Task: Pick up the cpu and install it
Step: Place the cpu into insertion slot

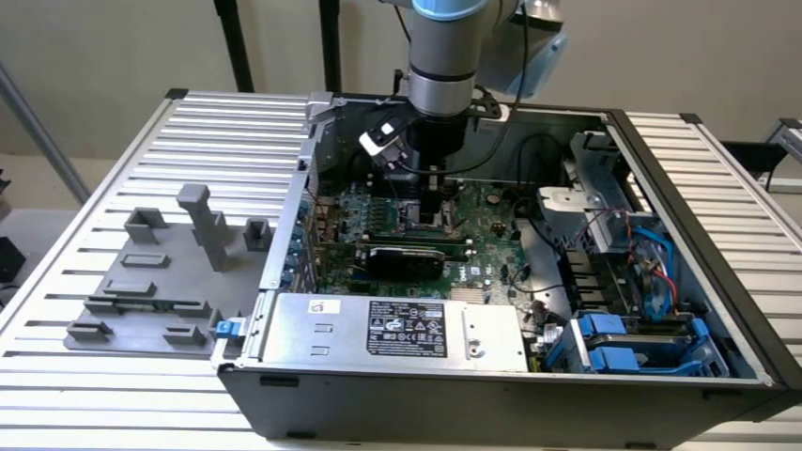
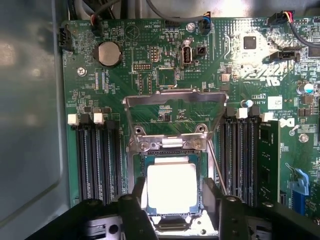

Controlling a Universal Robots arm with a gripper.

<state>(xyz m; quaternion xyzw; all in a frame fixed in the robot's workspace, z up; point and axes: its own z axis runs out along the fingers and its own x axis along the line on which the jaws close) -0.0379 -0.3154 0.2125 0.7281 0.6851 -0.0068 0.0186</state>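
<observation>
The cpu [image 2: 171, 186] is seen lying flat in the motherboard socket [image 2: 172, 159], shiny metal top upward and edges squared with the socket frame. As it is square, no long axis can be made out. It is flanked closely by the hand [image 2: 172, 196], but whether it is pinched cannot be told. The load plate [image 2: 175, 104] is swung open just beyond it, and memory slots [image 2: 97, 160] are ranged along both sides.

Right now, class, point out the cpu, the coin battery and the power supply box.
cpu [image 2: 171, 187]: wrist view, middle of its shiny metal top.
coin battery [image 2: 109, 53]: wrist view, centre of its round face.
power supply box [image 1: 404, 329]: exterior view, on its black label.
</observation>
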